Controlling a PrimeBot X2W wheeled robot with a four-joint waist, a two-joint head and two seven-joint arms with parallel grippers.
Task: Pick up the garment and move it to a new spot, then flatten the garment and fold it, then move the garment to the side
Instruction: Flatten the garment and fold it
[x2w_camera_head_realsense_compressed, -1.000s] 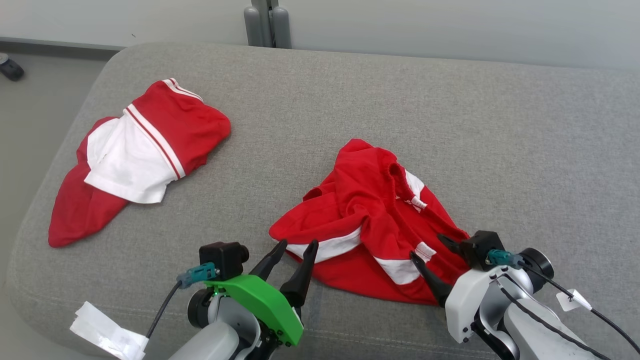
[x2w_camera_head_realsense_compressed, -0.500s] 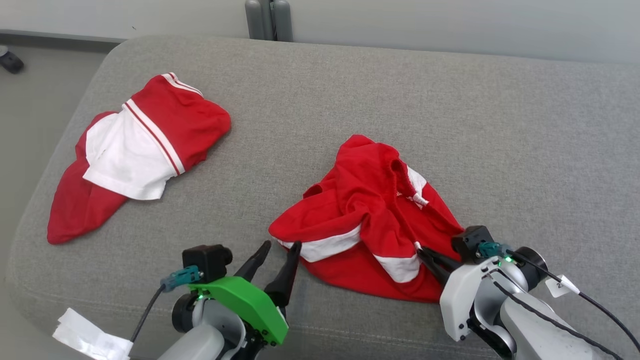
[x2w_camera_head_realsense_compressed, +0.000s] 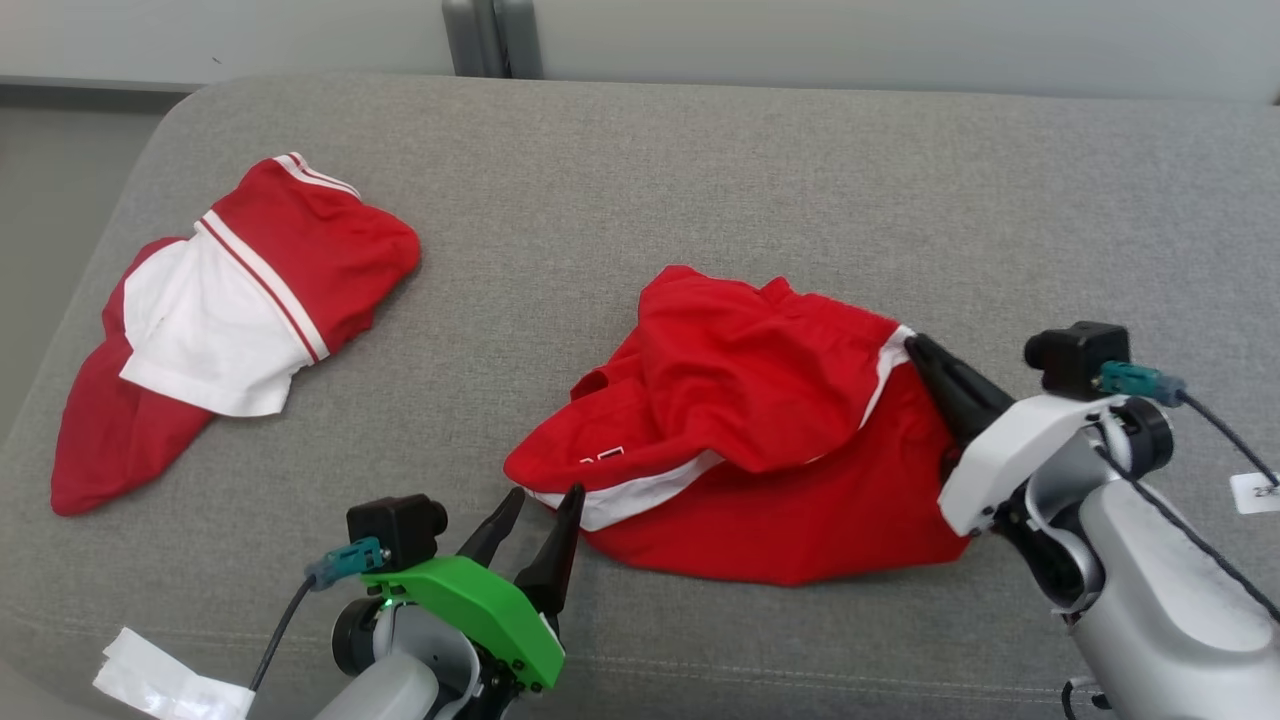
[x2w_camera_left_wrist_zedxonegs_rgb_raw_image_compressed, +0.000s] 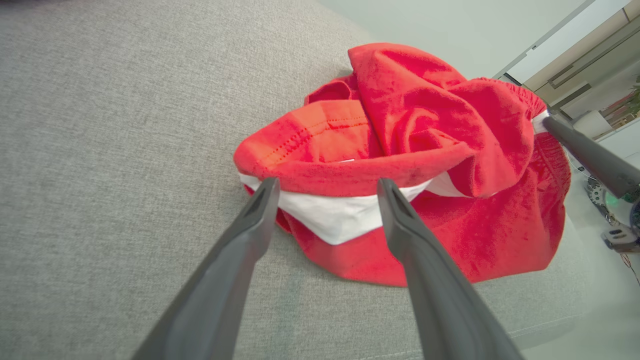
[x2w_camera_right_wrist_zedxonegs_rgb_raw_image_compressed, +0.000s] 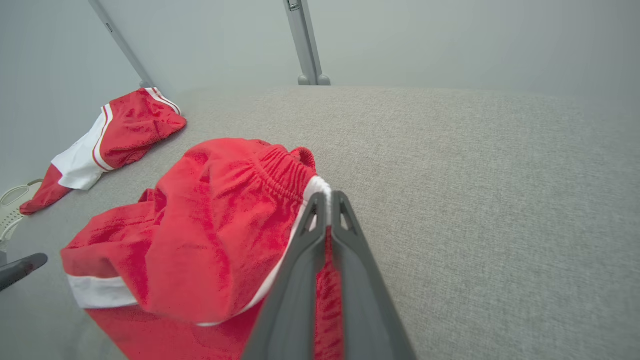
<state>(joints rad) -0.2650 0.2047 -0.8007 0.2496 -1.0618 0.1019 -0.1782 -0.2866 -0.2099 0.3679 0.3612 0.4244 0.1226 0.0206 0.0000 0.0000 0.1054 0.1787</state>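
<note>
A: Where is the crumpled red garment with white trim (x2w_camera_head_realsense_compressed: 760, 420)?

B: Midway along the grey fabric surface (x2w_camera_head_realsense_compressed: 700, 180). The right end effector (x2w_camera_head_realsense_compressed: 914, 347), its forearm angled in from the right, is pinched tight on the white-edged elastic waistband.

A: And the left end effector (x2w_camera_head_realsense_compressed: 546, 494)?

B: Its fingers are spread wide and hold nothing. They point at the garment's near white band, just beside it.

Legible markings: almost none.

1. White tag (x2w_camera_head_realsense_compressed: 1258, 492) on the right-arm cable (x2w_camera_head_realsense_compressed: 1215, 428): dark characters, the first apparently a "2". The remainder is cut off at the frame edge and too small to read.
2. Garment (x2w_camera_head_realsense_compressed: 760, 440): small white printed marks (x2w_camera_head_realsense_compressed: 601, 457) above its white band, not readable.
3. Paper label (x2w_camera_head_realsense_compressed: 165, 683) on the left-arm cable (x2w_camera_head_realsense_compressed: 283, 632): no readable print.
</note>
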